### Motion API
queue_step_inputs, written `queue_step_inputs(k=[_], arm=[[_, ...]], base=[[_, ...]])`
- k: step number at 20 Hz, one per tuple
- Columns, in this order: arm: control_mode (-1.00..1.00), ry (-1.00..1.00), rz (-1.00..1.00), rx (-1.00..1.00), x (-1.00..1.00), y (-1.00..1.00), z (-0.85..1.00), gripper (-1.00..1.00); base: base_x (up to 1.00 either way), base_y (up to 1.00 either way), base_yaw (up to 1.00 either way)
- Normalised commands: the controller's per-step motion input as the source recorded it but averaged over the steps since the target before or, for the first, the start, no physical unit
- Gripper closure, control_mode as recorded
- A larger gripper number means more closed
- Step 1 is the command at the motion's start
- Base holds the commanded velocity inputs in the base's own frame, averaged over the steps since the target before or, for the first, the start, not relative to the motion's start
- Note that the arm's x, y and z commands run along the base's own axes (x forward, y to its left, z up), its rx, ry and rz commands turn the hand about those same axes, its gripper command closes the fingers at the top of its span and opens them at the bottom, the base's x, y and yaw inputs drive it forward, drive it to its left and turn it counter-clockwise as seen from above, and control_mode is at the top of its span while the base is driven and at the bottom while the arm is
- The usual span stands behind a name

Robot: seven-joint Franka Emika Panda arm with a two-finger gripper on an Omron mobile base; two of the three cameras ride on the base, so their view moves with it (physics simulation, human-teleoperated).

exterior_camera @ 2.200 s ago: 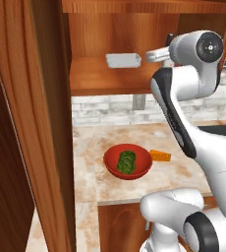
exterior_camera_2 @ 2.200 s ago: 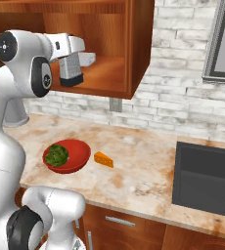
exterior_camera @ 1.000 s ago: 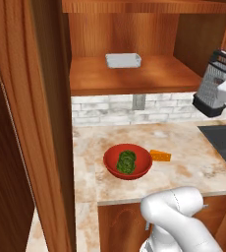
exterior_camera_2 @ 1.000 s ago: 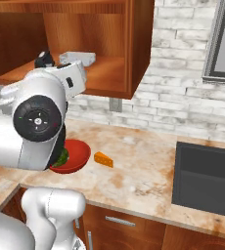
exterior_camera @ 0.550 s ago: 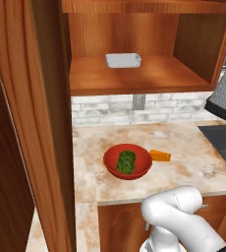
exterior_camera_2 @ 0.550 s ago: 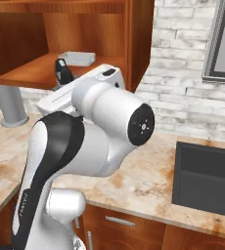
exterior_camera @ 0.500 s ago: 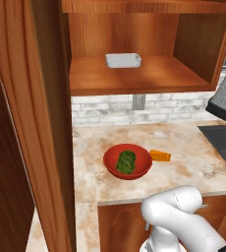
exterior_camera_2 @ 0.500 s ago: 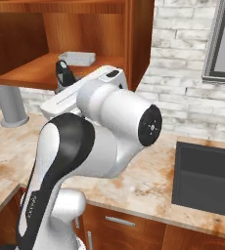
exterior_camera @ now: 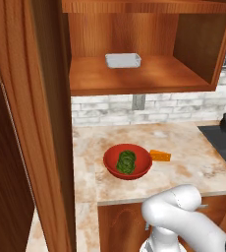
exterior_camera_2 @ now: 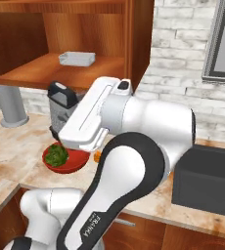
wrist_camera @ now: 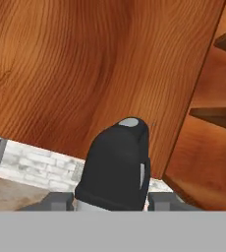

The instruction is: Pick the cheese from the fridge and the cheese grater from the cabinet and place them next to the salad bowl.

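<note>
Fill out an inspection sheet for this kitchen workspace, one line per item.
Surface: beige marbled stone counter, mottled.
Job's things: round red salad bowl with green leaves on the counter; small orange cheese wedge right beside it; silver-grey box grater with black handle held in the air away from the bowl.
Clutter: white rectangular tray on the shelf of the reddish-brown wooden wall cabinet.
Grippers: gripper shut on the grater, black handle between its fingertips.
Cables: nothing seen.
Surroundings: pale brick backsplash, dark sink, grey cylindrical post.
</note>
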Motion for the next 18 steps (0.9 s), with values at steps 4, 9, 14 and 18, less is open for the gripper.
queue_step_inputs(k=[4, 9, 14, 18], arm=[[-1.0, 0.02, 0.2, -0.14, -0.11, -0.01, -0.43, 1.0], [-1.0, 0.02, 0.13, -0.14, 0.0, -0.13, -0.45, 1.0], [-1.0, 0.0, 0.06, -0.04, -0.1, -0.05, -0.42, 1.0], [-1.0, 0.0, 0.0, 0.0, -0.02, -0.2, -0.58, 1.0]], base=[[0.0, 0.0, 0.0], [0.0, 0.0, 0.0], [0.0, 0.0, 0.0], [0.0, 0.0, 0.0]])
